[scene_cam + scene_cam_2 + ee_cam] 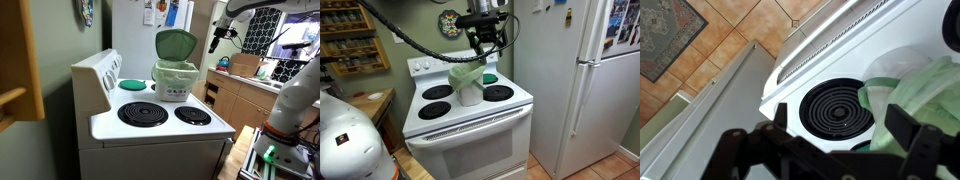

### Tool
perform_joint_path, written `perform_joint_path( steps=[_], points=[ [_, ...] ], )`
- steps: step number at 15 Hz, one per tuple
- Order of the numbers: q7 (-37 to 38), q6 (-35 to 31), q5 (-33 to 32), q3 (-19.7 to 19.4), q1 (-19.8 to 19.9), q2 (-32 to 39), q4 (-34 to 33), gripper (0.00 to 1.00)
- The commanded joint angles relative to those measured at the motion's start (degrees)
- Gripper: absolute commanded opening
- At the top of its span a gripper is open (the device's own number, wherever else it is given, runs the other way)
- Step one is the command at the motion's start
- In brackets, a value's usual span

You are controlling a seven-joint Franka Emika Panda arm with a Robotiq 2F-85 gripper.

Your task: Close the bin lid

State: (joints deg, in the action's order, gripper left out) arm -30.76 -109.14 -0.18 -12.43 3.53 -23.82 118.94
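Note:
The small white bin (174,83) with a pale green liner stands on the stove top between the burners; it also shows in an exterior view (469,90). Its rounded green lid (176,44) stands open and upright above the rim, and the liner fills the right side of the wrist view (925,90). My gripper (486,42) hangs above the bin in an exterior view, apart from the lid. In the wrist view its two dark fingers (838,135) are spread wide with nothing between them; it is open.
The white stove (160,125) has several black coil burners (837,106) and a raised back panel (98,75). A flat green disc (132,85) lies on a back burner. A white fridge (575,80) stands beside the stove. Wooden counters (240,95) stand nearby.

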Motion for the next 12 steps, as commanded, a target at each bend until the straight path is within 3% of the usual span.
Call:
perform_joint_path(
  steps=[1, 3, 8, 12],
  points=[
    [0.36, 5.90, 0.30, -0.43, -0.04, -2.64, -1.56, 1.00],
    [0.18, 7.53, 1.31, -0.65, -0.51, -3.46, -2.49, 1.00],
    [-3.80, 5.65, 15.42, -3.29, -4.53, -3.64, -4.88, 1.00],
    [-9.31, 0.66, 23.46, -3.26, -7.01, -2.42, -6.82, 1.00]
  ],
)
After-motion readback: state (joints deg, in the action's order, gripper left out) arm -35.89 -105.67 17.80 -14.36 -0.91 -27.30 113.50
